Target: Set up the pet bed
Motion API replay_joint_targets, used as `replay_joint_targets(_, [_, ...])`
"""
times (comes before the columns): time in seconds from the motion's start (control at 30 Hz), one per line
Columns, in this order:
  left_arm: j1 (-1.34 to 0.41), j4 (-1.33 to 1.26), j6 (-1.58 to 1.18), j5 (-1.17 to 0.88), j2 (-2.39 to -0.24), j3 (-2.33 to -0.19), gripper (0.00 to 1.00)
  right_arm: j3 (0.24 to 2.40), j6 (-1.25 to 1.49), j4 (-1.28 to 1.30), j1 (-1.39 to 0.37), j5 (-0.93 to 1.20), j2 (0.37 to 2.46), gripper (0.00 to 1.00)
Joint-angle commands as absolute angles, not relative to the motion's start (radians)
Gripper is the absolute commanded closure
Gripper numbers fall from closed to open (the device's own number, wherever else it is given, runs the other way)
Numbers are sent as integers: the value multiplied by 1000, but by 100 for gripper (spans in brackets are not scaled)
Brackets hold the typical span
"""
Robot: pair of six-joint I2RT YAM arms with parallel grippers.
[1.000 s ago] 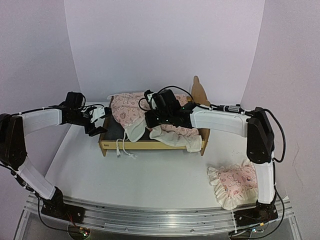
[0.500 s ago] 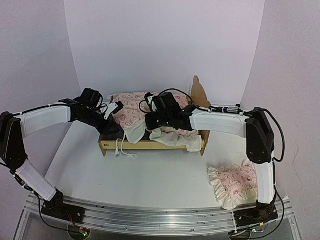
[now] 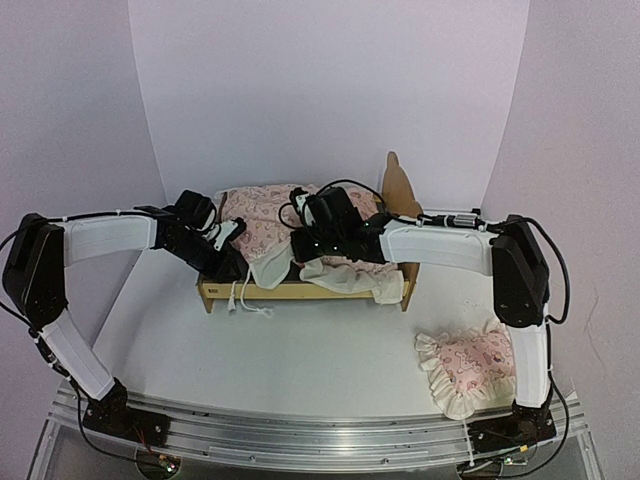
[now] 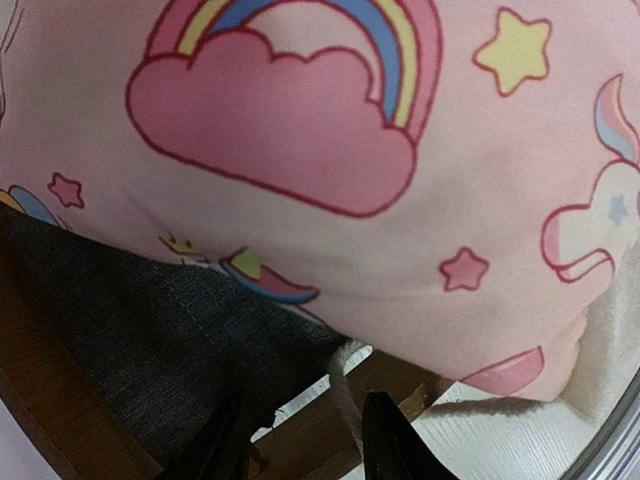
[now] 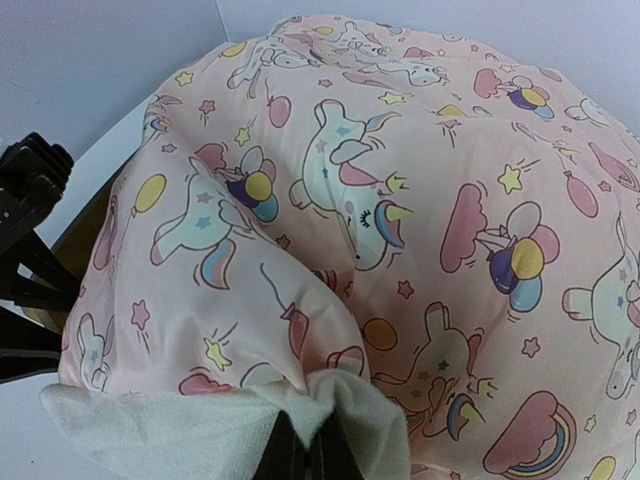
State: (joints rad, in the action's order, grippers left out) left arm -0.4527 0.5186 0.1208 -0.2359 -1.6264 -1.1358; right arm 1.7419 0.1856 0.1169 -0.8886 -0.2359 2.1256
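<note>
The pet bed (image 3: pixel 300 290) stands mid-table, its ear-shaped headboard (image 3: pixel 400 185) at the right. A pink unicorn-print cover (image 3: pixel 265 215) with a white fleecy underside lies bunched on it. My right gripper (image 3: pixel 300 246) is shut on a fold of the cover's white underside (image 5: pixel 330 410). My left gripper (image 3: pixel 233 268) is open at the bed's left end. In the left wrist view its fingers (image 4: pixel 385 440) straddle a white cord (image 4: pixel 345 385) over the wooden rail (image 4: pixel 405 380), beside the dark grey base (image 4: pixel 130 340).
A pink ruffled heart-print pillow (image 3: pixel 470 368) lies at the front right by the right arm's base. White cords (image 3: pixel 240 295) dangle over the bed's front left corner. The lilac backdrop walls close in at the back and sides.
My left arm has swung right and down, from beside the bed to its left end, beside the cover's edge. The right gripper has stayed shut on the cover.
</note>
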Motion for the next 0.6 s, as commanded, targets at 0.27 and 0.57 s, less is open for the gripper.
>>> replay_joint_targets(0.27, [-462,597,63,-289,-1628,-1182,60,1730,187,78,-886,-243,2059,100])
replay_joint_targets(0.57, [-468,608,91,-287,-1623,-1137,72,1730,184,78,-885,-246,2063,100])
